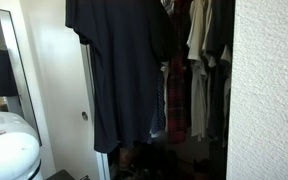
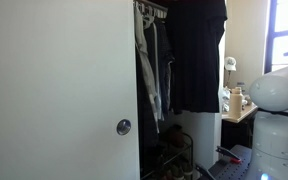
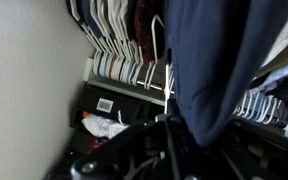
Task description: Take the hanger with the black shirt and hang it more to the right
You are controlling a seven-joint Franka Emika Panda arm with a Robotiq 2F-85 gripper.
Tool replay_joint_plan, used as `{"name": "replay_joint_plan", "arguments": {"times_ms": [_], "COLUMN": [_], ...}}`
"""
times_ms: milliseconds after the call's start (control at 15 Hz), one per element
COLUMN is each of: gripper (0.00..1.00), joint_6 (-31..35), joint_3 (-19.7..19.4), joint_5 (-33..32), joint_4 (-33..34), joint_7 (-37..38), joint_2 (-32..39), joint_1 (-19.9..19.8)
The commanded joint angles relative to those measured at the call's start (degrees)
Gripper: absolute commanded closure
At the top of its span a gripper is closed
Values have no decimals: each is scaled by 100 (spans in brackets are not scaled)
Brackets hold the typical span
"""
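Currently the plain black soft-fabric shirt hangs at the closet opening, filling 12 o'clock in an exterior view. Its slim hanger isn't visible; the hook is cut off by the top edge.

End effector: only dark hardware at 6 o'clock in the wrist view, with the shirt's fabric draped right in front. It's only slightly open and most likely grips something.

Risks, my read:
- The wide hem drags into the red plaid shirt and the beige shirt at its 3 o'clock, which could pull them along.
- The exterior view cuts off the hook, so it may miss the rod.
- The shirt slides off if the hanger tilts.
- The white closet door edge is close, so a swing could clip it.
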Motion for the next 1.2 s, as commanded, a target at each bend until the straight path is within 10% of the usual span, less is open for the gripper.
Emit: {"name": "replay_joint_plan", "arguments": {"times_ms": [0, 1133], "gripper": [97, 97], "joint_6": [173, 455], "joint_3": [-144, -730], "joint_5": [186, 367], "joint_4": [294, 967], "joint_7": [-352, -1002], "joint_2": [302, 1334], "joint_1": [155, 420]}}
